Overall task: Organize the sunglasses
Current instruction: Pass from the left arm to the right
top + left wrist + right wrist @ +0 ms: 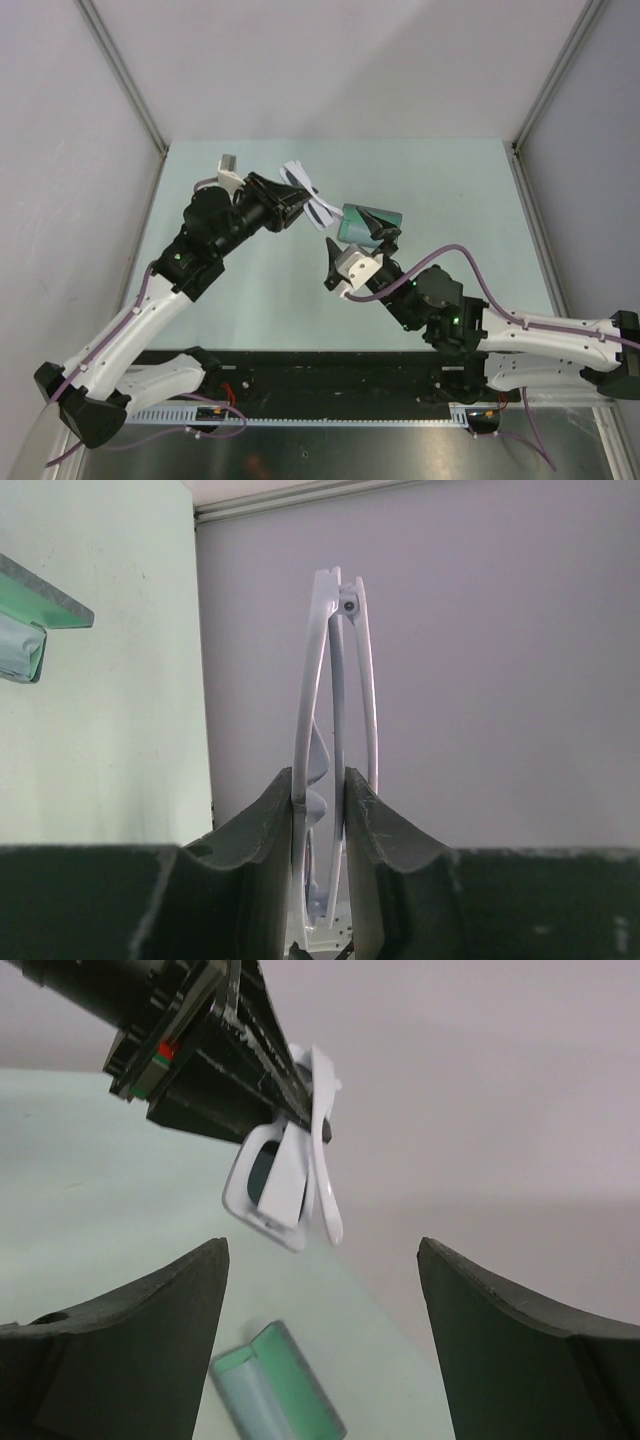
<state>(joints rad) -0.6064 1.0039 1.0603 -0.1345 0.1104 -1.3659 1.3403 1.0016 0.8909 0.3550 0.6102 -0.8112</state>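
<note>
Your left claw is clamped on the sunglasses, holding them up in the air above the table, and the left wrist view shows the pinch squarely: both pads pressing on the folded white frame, arms tucked in, the far hinge standing up past the fingertips. Your right claw is spread wide with nothing in it, facing the pair; from its own camera the glasses hang between and beyond its two fingers. The greenish case lies on the table below, near the right claw. Now, the feel of this thing: it looks light, stiff plastic, smooth enough to slide under a loose pinch. The thin arms and hinges are likely the weak spots, and the dark lenses would scratch or smear. If you bring the right claw in, I'd take the chunky frame at the free end, across the rim and folded arms together, gently, not on the lens face.
</note>
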